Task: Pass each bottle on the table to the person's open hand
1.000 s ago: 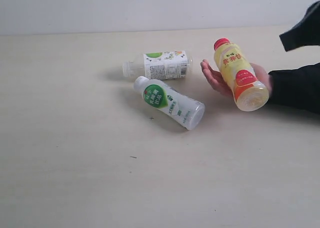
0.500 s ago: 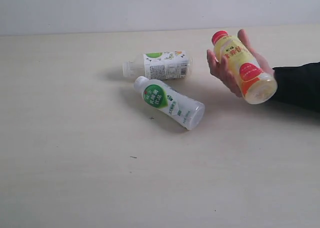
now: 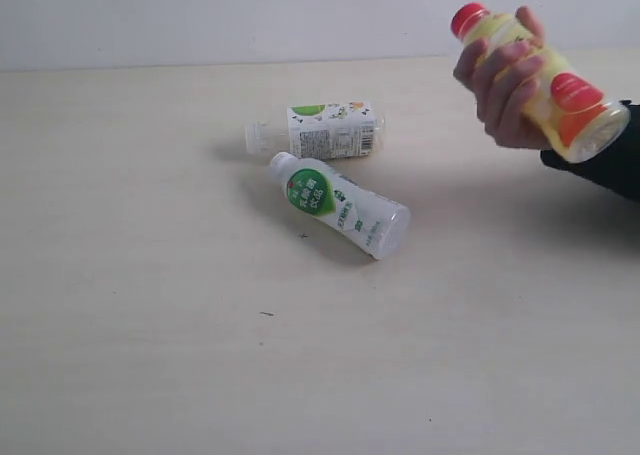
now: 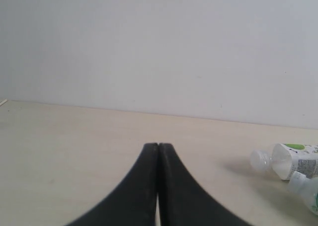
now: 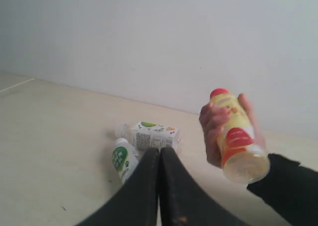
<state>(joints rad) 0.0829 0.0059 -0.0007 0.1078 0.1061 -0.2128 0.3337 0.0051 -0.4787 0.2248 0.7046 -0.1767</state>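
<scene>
The person's hand (image 3: 500,90) grips the yellow-labelled bottle (image 3: 545,85) with the red cap, lifted above the table (image 3: 150,305) at the far right; the same yellow-labelled bottle (image 5: 233,136) shows in the right wrist view. Lying flat mid-table are the white bottle with the green round logo (image 3: 335,203) and, behind it, the clear bottle with the white-green label (image 3: 320,129). Neither gripper appears in the exterior view. My left gripper (image 4: 158,145) is shut and empty. My right gripper (image 5: 160,149) is shut and empty, short of the two lying bottles.
A pale wall (image 3: 250,15) runs behind the table's far edge. The person's dark sleeve (image 3: 610,165) reaches in from the right. A few tiny dark specks (image 3: 266,313) dot the table surface.
The hand has closed round the yellow-labelled bottle and raised it up and to the right. The two lying bottles have not moved.
</scene>
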